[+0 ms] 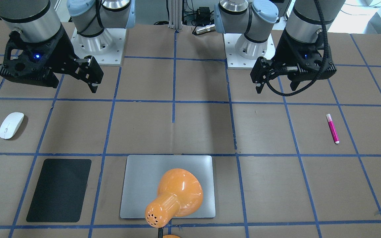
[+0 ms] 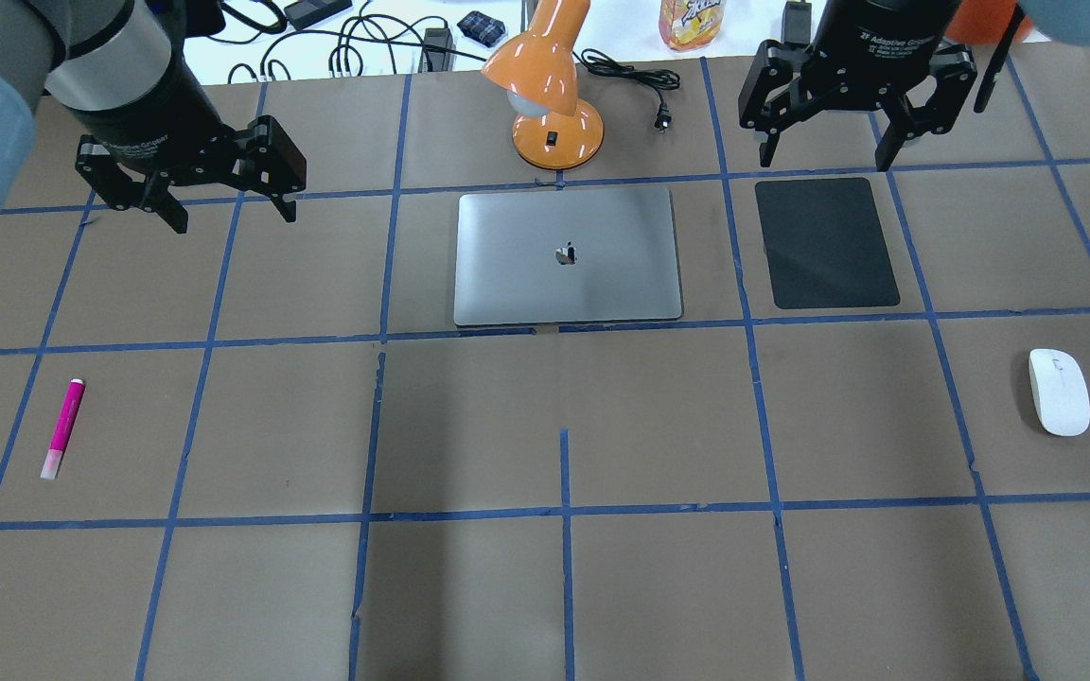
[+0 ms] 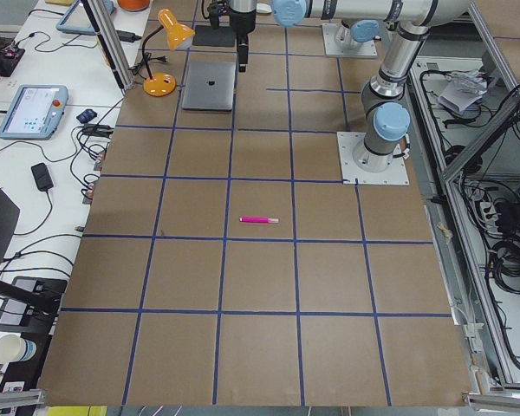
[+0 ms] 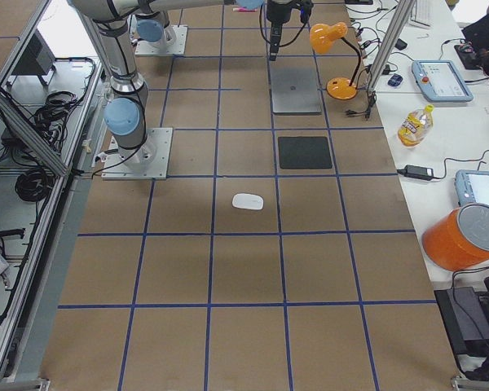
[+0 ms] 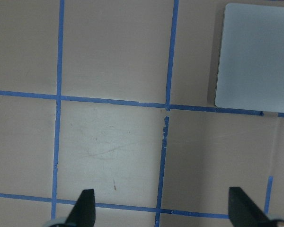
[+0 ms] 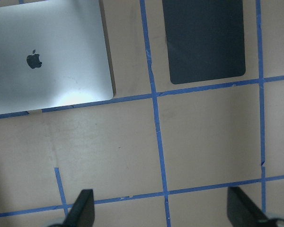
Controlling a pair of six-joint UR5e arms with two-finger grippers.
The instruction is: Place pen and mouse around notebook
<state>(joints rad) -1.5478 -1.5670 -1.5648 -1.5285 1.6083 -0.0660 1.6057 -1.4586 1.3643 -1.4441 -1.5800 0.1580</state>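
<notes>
— Where do the pen and mouse lie?

— Both sit well apart from the notebook. The pen, long axis running near to far, is nearer my left gripper; the mouse is nearer my right gripper.

— Your jaws?

— Both spread wide, holding nothing.
</notes>
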